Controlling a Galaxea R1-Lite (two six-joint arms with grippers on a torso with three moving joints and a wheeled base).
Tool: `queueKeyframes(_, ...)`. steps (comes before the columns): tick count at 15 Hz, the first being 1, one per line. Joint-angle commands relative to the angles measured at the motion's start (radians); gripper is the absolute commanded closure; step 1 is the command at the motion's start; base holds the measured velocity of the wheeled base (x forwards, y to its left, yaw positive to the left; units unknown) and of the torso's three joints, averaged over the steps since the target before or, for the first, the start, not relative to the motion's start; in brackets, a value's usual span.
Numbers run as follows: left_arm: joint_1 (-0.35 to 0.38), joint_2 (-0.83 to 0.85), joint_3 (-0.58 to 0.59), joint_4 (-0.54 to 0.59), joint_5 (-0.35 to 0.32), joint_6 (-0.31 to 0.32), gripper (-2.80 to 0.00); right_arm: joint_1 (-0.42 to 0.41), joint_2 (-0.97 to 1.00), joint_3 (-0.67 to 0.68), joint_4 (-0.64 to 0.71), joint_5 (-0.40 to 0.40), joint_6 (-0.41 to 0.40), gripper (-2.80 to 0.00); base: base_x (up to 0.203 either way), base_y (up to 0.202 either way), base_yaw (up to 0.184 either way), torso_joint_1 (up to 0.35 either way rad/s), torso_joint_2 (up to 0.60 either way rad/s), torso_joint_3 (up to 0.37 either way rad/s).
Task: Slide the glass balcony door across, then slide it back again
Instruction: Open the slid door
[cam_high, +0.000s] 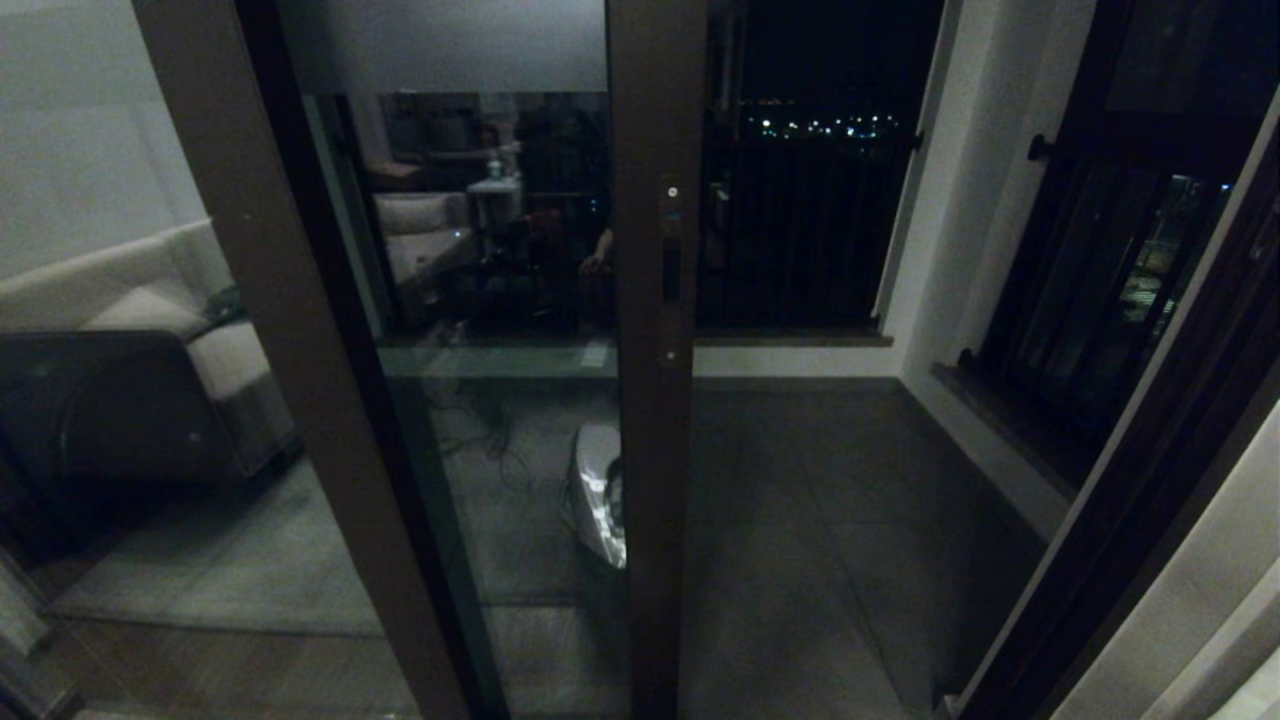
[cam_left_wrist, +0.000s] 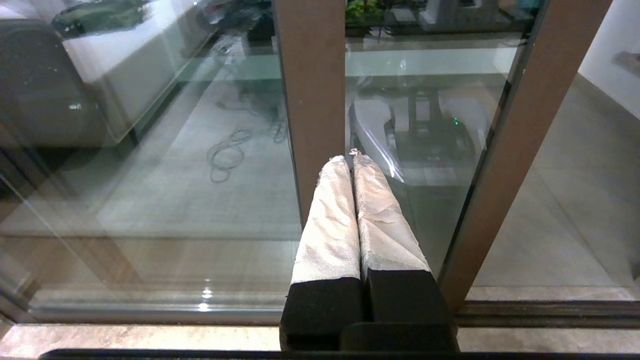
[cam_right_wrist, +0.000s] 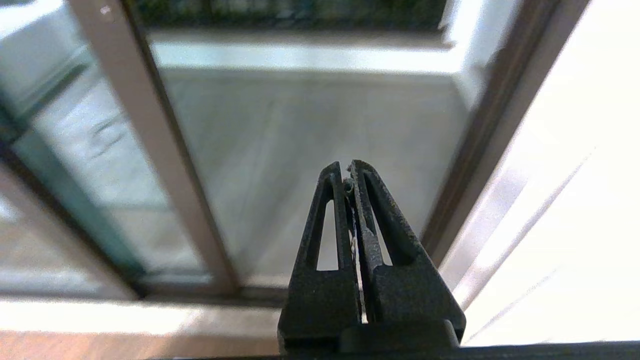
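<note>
Glass balcony door (cam_high: 500, 350) stood half across; left end effector (cam_left_wrist: 350, 159) and right end effector (cam_right_wrist: 348, 172) hung pinched together, holding nothing.

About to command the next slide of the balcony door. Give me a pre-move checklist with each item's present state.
1. Door position: glass balcony door stands partway across, the opening to its right free. Ok.
2. Handle in sight: recessed handle shows plainly on the stile. Ok.
3. Left gripper shut, holding nothing, pointing near the door glass. Contact with the door: cannot tell.
4. Right gripper shut and empty, facing the open gap, not on the handle. Not ok for a push.
5. Floor track ahead of the door shows no obstruction. Ok.
</note>
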Motion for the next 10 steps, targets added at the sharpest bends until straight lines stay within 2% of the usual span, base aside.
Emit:
queueKeyframes(1,0.000,0.000,0.000,0.001,0.000,0.000,0.00,-0.129,-0.111,0.009,0.045,0.140,-0.018,0.00,0.000,0.000,0.000,0.000,0.00,0.000)
queueKeyframes(2,0.000,0.000,0.000,0.000,0.000,0.000,0.00,-0.136,-0.116,0.005,0.087,0.155,0.000,0.00,0.000,0.000,0.000,0.000,0.00,0.000)
queueKeyframes(4,0.000,0.000,0.000,0.001,0.000,0.000,0.00,-0.135,-0.117,0.005,0.085,0.162,0.083,0.00,0.000,0.000,0.000,0.000,0.00,0.000)
queueKeyframes(7,0.000,0.000,0.000,0.001,0.000,0.000,0.00,-0.062,-0.185,0.008,0.076,0.149,0.058,0.00,0.000,0.000,0.000,0.000,0.00,0.000)
queueKeyframes(10,0.000,0.000,0.000,-0.001,0.000,0.000,0.00,-0.063,-0.305,0.035,0.134,0.139,0.012,0.00,0.000,0.000,0.000,0.000,0.00,0.000)
